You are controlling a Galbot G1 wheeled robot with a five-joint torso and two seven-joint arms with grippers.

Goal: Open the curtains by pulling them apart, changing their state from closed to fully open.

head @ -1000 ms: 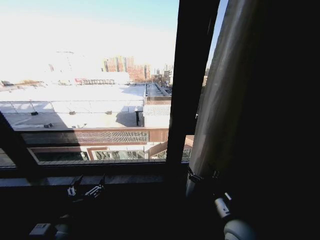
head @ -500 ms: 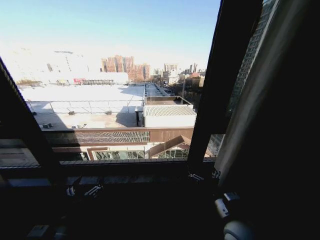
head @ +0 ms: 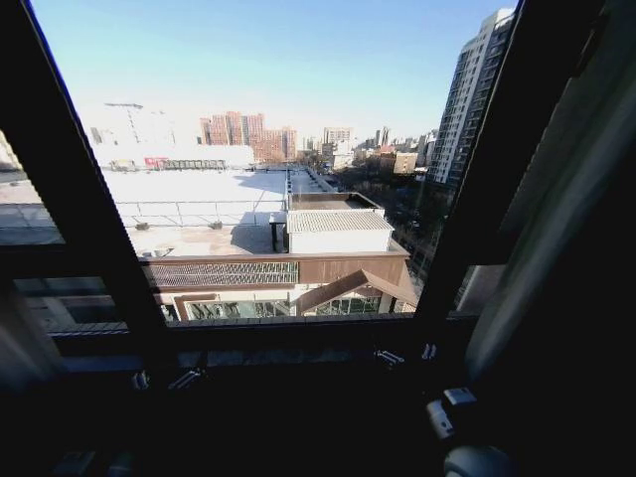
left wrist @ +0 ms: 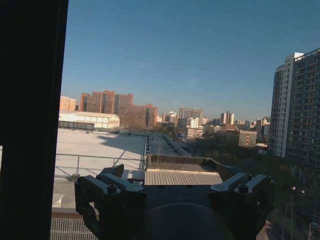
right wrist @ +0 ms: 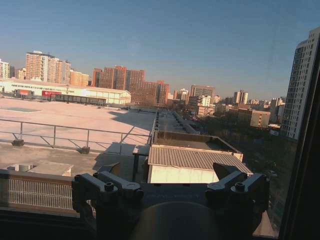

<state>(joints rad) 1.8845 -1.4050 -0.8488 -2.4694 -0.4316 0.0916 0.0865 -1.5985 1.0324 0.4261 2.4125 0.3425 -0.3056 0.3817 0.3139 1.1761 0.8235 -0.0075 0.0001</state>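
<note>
The right curtain (head: 568, 238), greyish pleated fabric, hangs at the right edge of the window, beyond a dark frame bar (head: 492, 169). A pale strip of the left curtain (head: 18, 350) shows at the lower left edge. Between them the glass is uncovered and looks out on roofs and towers. My left gripper (head: 165, 380) sits low by the sill. In the left wrist view the left gripper (left wrist: 175, 192) is open with nothing between its fingers (left wrist: 109, 189). My right gripper (head: 401, 355) is near the sill, left of the right curtain. In the right wrist view it (right wrist: 171, 191) is open and empty too.
A dark sill (head: 278, 333) runs across below the glass. A slanted dark frame bar (head: 89, 199) stands on the left, and a dark upright band (left wrist: 30, 120) edges the left wrist view. My right arm's wrist (head: 452, 412) shows at the lower right.
Both frame bars and the right curtain now sit farther right in the picture while the far buildings hold still, so the camera has moved. The grippers keep their places by the sill.
</note>
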